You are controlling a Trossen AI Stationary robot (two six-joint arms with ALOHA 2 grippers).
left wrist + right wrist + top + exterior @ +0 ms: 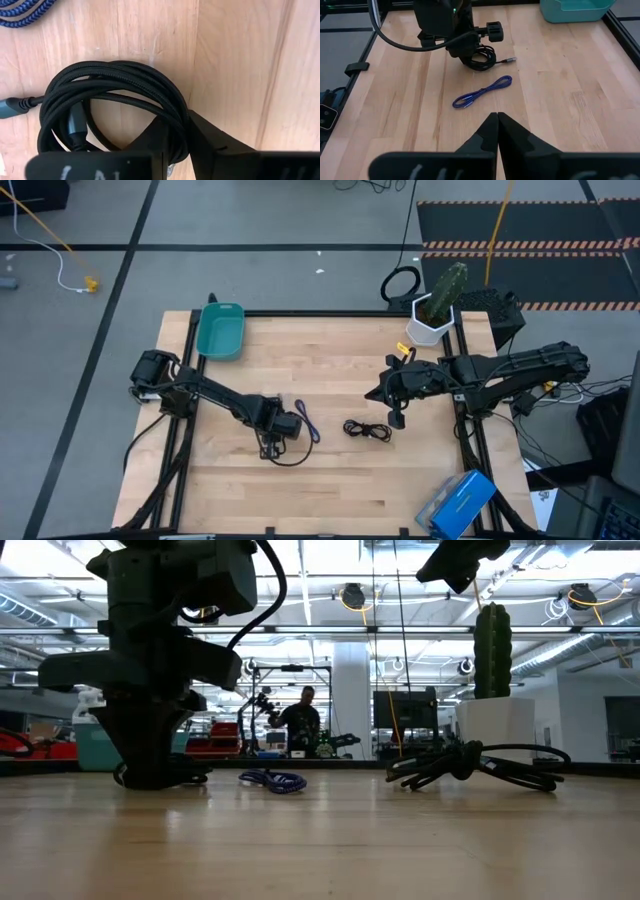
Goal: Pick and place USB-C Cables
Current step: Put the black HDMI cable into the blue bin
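Note:
My left gripper (272,444) is down at the table's middle left, shut on a coiled black USB-C cable (100,100), which lies on the wood. The blue-purple cable (308,424) lies just beside it, toward the right; it also shows in the right wrist view (482,92). A second black cable bundle (367,430) lies on the table near the middle. My right gripper (497,122) is shut and empty, held above the table by that bundle (470,762). The teal tray (220,330) stands at the far left corner. My left gripper pinches several strands of the black coil's rim (172,120) between its two fingers (210,140). The fingers come from above, pointing down, and lie across the strands. The coil lies flat on the table, with one plug end (12,106) sticking out to the side.
A cactus in a white pot (435,310) stands at the table's far right edge. A blue box (460,502) sits at the near right corner. Black frame rails (180,410) run along the table's sides. Bare wood lies between the cables and the near edge.

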